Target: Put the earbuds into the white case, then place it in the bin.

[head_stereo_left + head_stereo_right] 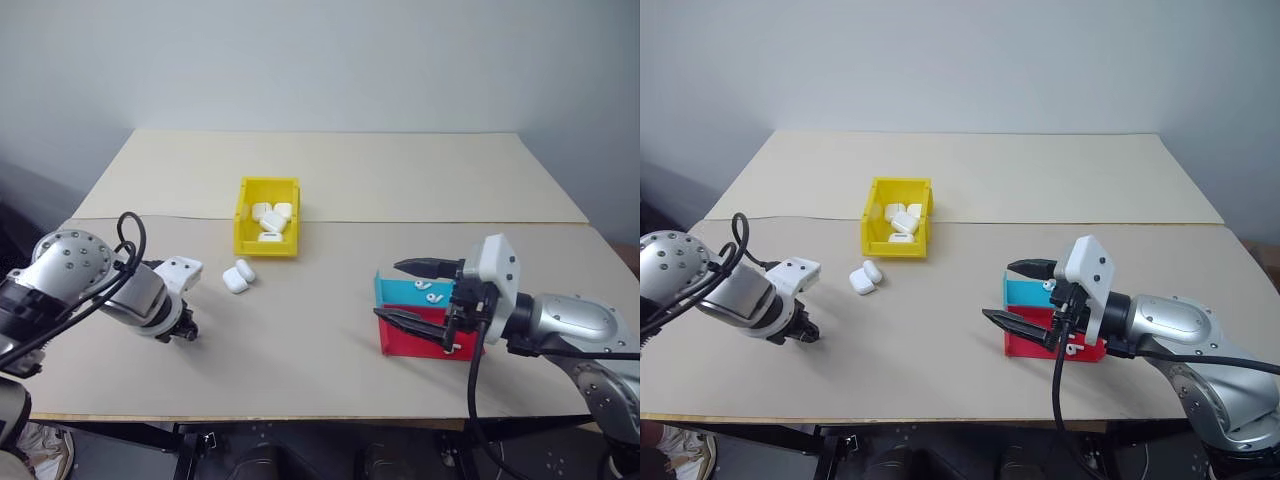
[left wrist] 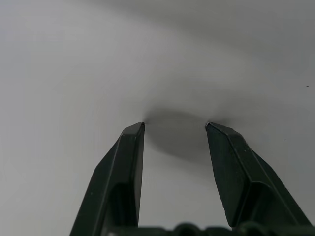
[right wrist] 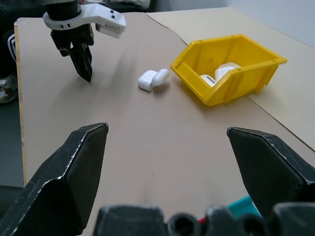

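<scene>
White case lay open beside the bin, my left gripper partly open on nothing, right gripper spread over the trays holding earbuds, needing a gentle pinch.

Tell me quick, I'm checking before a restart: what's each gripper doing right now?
Left gripper: jaws partly open, holding nothing.
Right gripper: jaws open, holding nothing.
</scene>
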